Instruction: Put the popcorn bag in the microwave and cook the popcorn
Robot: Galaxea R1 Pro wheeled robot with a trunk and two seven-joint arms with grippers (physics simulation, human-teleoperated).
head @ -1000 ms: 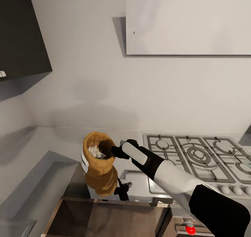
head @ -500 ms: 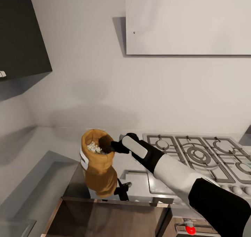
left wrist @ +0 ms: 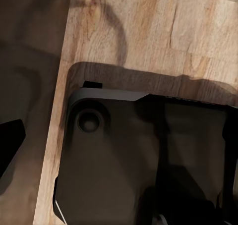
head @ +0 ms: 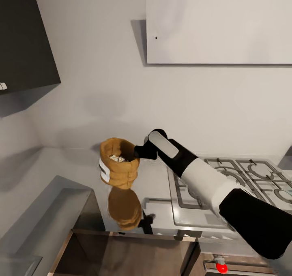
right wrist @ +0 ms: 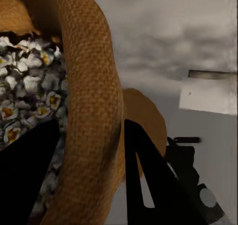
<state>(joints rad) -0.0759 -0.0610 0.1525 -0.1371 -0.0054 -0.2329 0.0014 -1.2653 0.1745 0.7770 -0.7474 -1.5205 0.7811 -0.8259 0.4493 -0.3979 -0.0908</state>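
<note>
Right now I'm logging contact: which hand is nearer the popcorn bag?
Right. The right hand pinches the rim of the popcorn bag, lifted above the countertop; the left hand looks down at wood floor.

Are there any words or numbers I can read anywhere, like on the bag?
None can be read.
The white label on the popcorn bag, pinched at its rim by the right gripper: dark stripes, too small and turned away to tell any letters.
The white tag on the dark cabinet: cut off at the picture's edge, unreadable.
</note>
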